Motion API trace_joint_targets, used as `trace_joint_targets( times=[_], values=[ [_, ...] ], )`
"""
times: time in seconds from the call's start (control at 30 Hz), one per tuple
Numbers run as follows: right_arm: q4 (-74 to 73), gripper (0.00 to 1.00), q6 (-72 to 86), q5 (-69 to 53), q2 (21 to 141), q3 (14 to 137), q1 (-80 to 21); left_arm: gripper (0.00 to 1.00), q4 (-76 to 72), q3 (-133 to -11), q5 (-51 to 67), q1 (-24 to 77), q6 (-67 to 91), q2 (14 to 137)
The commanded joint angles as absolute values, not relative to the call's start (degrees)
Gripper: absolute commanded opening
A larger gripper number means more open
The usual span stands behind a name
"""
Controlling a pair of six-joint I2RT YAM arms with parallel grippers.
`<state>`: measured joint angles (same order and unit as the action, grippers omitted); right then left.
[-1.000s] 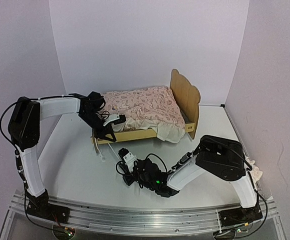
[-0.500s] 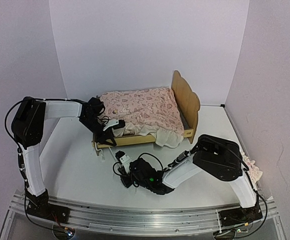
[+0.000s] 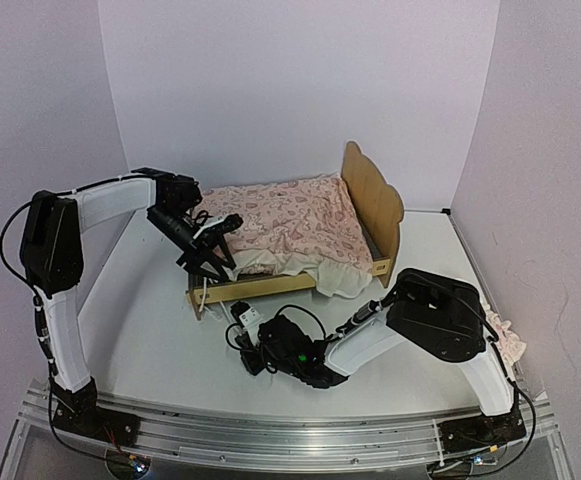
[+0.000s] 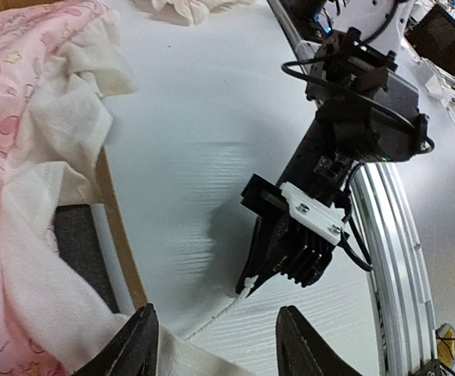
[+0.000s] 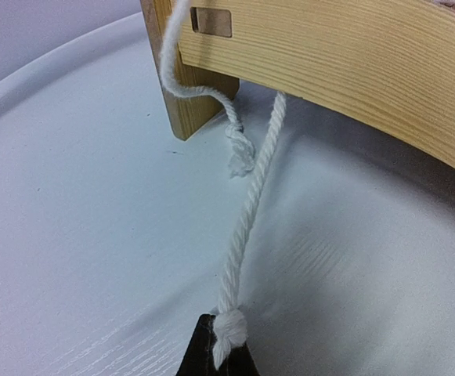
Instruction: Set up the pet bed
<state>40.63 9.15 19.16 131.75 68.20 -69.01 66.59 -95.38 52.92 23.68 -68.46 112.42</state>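
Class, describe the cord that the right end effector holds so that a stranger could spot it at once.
Find the pet bed, then the wooden leg at its foot end, on the side nearest the arms. Two white cords hang there. The long cord runs straight to the right end effector, which pinches its knotted end; the short cord curls and nothing holds it.

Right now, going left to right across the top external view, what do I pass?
Black left end effector → pink heart-print quilt → pale-wood bear-ear headboard of the pet bed → ruffled pale pillow at the table's right edge.
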Motion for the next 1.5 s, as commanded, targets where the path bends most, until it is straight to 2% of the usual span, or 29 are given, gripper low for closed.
trace_joint_targets(
  times=[0.0,0.1,0.2,0.4,0.47,0.53,0.63,0.67,0.9,1.07,1.27,1.47],
  values=[
    [38.58,0.00,9.59,17.89,128.64,68.28,-68.83,0.51,49.14,-90.21,46.45,22.50,-50.05,106.97],
    [38.58,0.00,9.49,17.69,128.23,68.10,-68.84,0.55,45.47,-86.54,37.77,22.50,-51.97,105.71],
    [38.58,0.00,9.65,17.79,127.59,67.60,-68.83,0.60,46.39,-84.25,34.07,22.50,-56.70,104.52],
    [38.48,0.00,10.22,17.57,125.86,66.46,-68.82,0.61,48.65,-80.23,35.98,22.50,-63.74,101.10],
    [37.95,0.00,10.36,17.07,124.60,65.80,-68.82,0.58,51.63,-80.63,37.68,22.50,-65.07,101.05],
    [36.77,0.00,10.25,16.42,123.31,65.28,-68.82,0.42,52.06,-80.15,37.32,22.50,-65.58,100.82],
    [34.63,0.00,10.16,15.68,121.51,64.41,-68.82,0.06,51.93,-80.52,36.29,22.46,-65.43,100.34],
    [34.11,0.00,10.12,15.43,120.93,64.03,-68.82,0.01,52.41,-81.35,36.44,22.28,-65.34,100.29],
    [31.03,0.00,14.35,9.93,115.96,60.95,-66.97,0.00,60.45,-90.58,42.75,18.79,-65.31,100.80],
    [26.16,0.00,15.83,2.90,112.46,59.51,-64.99,0.00,71.58,-93.65,51.69,14.04,-74.55,100.47],
    [24.36,0.00,18.74,-4.28,111.08,59.07,-63.53,0.00,73.96,-87.57,54.69,9.59,-78.69,100.52],
    [15.13,0.00,17.79,-5.93,111.98,61.91,-63.39,0.01,63.53,-77.40,49.74,8.73,-79.87,97.15]
  ],
)
